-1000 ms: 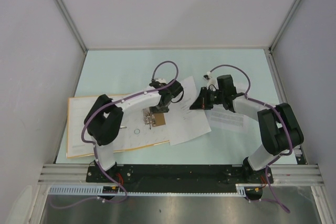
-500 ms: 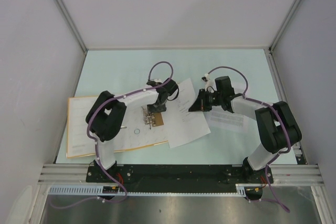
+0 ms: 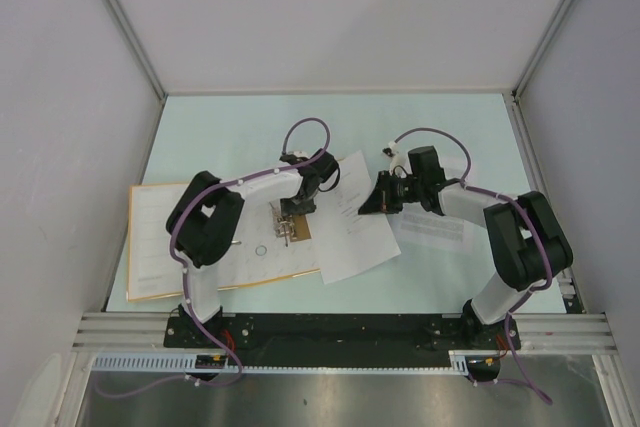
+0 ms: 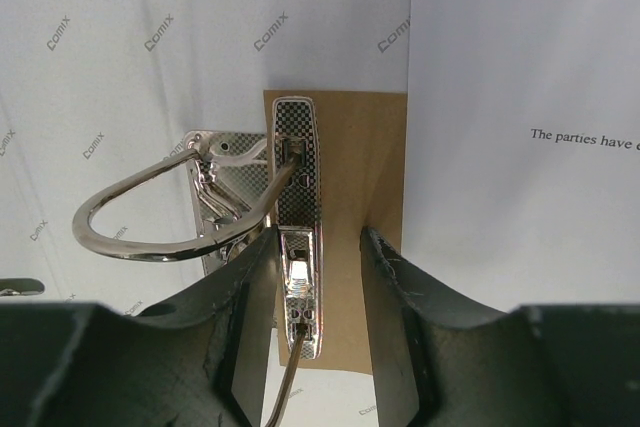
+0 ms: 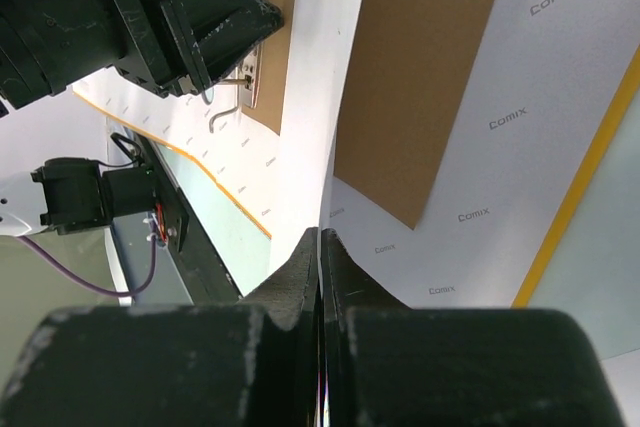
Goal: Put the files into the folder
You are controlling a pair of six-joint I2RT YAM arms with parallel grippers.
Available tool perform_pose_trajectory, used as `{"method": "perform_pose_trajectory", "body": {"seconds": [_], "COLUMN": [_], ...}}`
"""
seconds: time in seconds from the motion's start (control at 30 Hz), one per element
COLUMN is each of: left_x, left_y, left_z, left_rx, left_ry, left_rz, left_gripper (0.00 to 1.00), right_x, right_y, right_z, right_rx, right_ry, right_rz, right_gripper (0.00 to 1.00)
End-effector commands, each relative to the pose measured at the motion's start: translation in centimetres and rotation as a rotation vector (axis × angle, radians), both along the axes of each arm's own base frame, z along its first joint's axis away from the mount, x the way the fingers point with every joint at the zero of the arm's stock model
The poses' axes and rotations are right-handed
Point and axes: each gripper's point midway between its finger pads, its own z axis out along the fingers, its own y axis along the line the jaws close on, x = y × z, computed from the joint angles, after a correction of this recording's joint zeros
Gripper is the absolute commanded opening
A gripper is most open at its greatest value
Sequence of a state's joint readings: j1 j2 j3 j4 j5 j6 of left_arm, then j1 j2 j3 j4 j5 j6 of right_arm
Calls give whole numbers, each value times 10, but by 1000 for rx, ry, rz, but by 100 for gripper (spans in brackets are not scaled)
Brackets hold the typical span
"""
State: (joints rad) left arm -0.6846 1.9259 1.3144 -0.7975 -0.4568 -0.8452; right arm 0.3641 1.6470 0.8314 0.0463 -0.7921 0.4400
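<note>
The left claw (image 4: 318, 239) is settling, half open, astride the clip lever (image 4: 296, 162). The right claw (image 5: 320, 239), closed on the edge of the files (image 3: 352, 227), is holding them still over the open folder (image 3: 150, 247), so threading onto the rings (image 4: 130, 217) is probably coming.

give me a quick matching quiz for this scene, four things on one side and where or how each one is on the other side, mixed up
Things:
1. left gripper
2. right gripper
3. folder
4. files

States:
a. lies open, whitish inside facing up
b. fingers shut on a sheet's edge
c. fingers apart, one on each side of the metal lever
d. white printed sheet lapping over the folder's right part

Pairs: 1-c, 2-b, 3-a, 4-d
</note>
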Motion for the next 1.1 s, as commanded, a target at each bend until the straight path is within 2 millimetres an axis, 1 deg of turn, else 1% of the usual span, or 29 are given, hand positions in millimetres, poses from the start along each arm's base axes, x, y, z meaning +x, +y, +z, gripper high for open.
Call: {"method": "perform_pose_trajectory", "body": {"seconds": [0.0,0.13,0.23,0.37,0.43,0.57,0.7,0.8,0.87,0.97,1.0,1.03,1.07], "left_x": [3,3,2,1,-1,0,0,-1,-2,-4,-4,-4,-4], "left_y": [-1,-4,-2,-1,0,2,-1,-3,-4,-7,-7,-7,-6], "left_z": [-5,-5,-5,-6,-7,-9,-6,-4,-2,1,1,2,3], "left_rx": [-11,-21,-12,-21,-18,-25,-52,-69,-81,-106,-106,-105,-104], "left_ry": [0,4,3,11,13,17,16,17,19,24,26,26,24], "left_rz": [-7,-21,-26,-34,-35,-37,-53,-66,-72,-85,-86,-91,-90], "left_gripper": [42,38,35,35,38,34,23,17,15,10,4,0,0], "right_x": [3,7,11,15,17,21,25,28,31,31,32,31,30], "right_y": [4,2,3,4,5,7,9,9,8,9,9,9,10], "right_z": [0,-1,-1,-3,-3,-6,-10,-15,-17,-22,-25,-27,-28], "right_rx": [12,5,9,11,18,22,28,30,27,24,17,9,7], "right_ry": [-33,-37,-37,-34,-30,-30,-25,-15,-15,2,8,10,14], "right_rz": [18,-3,-16,-37,-45,-60,-70,-81,-91,-99,-106,-110,-107], "right_gripper": [0,0,0,0,0,0,0,0,0,0,0,0,0]}}
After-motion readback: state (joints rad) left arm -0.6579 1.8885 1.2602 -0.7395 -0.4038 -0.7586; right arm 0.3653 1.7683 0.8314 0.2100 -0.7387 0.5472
